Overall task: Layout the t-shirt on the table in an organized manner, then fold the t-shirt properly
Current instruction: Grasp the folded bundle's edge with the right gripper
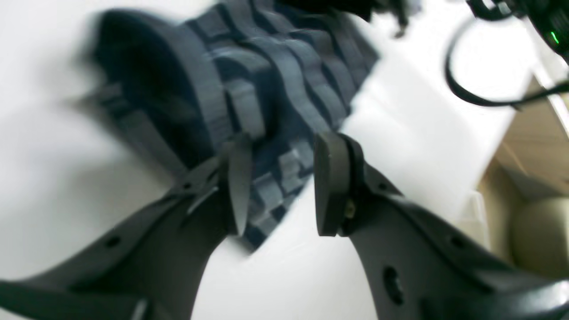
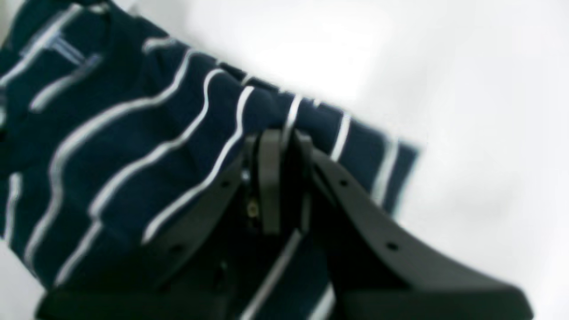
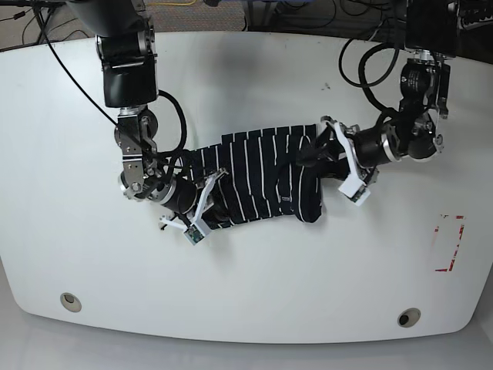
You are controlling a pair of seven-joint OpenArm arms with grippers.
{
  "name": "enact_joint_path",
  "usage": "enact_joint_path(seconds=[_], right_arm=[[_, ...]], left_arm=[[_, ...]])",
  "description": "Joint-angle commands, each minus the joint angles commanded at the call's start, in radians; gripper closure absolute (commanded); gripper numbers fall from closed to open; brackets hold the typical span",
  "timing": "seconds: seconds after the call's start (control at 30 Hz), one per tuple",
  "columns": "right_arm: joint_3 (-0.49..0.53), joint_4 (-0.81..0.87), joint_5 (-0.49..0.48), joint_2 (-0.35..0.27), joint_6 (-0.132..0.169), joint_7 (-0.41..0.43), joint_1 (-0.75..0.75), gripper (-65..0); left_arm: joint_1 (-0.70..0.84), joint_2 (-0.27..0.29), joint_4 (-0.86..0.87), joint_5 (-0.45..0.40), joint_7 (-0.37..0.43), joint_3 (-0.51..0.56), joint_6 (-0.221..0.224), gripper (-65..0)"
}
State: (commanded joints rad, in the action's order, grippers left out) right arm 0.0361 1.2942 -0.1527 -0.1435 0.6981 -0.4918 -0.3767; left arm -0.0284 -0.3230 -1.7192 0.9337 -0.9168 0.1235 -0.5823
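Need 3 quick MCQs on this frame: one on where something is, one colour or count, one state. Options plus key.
1. Where does the t-shirt lie on the table?
A. near the middle, between the two arms
B. over the red tape rectangle
C. hanging off the front edge

2. What colour are the shirt's stripes?
A. red
B. white
C. yellow

3. How is the right tool?
A. wide open above bare table
B. shut on the t-shirt
C. out of view

Key: 1 A, the base view shows the shirt between both arms, apart from the red tape rectangle. 2 B, thin white lines on dark fabric. 3 B, the right wrist view shows its fingers pinched together on a fold, while the left tool stands open.
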Motion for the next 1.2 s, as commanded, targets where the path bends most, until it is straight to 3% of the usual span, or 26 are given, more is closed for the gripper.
enact_joint_path(seconds=[0.17,0.4,0.5,0.73,0.9,1.2], right_arm=[[-0.006,0.011,0.003,0.0,0.0,-0.012,-0.023,-5.5],[-0.006,-0.103,0.005,-0.003,0.0,-0.005,-0.072,-5.5],[-0.006,-0.176,0.005,-0.005,0.0,0.048,-0.087,-5.5],[-0.006,-0.374,0.006,-0.012,0.0,0.229,-0.1,-5.5],[-0.006,-0.491,0.006,-0.041,0.0,0.316,-0.098,-5.5],[-0.02,-0.387,-0.002,-0.08,0.0,0.318,0.057,-5.2]], left_arm=[[-0.018,0.072,0.018,-0.012,0.002,0.018,0.0,-22.2],[-0.034,0.169,0.087,-0.149,0.003,0.026,0.0,-22.2],[-0.052,0.193,0.124,-0.196,0.003,0.026,0.0,-22.2],[-0.071,0.195,0.218,-0.249,0.003,0.023,0.0,-22.1],[-0.095,0.158,0.281,-0.269,0.002,0.025,0.0,-21.9],[-0.186,0.126,0.407,-0.272,0.002,0.025,0.006,-21.9]])
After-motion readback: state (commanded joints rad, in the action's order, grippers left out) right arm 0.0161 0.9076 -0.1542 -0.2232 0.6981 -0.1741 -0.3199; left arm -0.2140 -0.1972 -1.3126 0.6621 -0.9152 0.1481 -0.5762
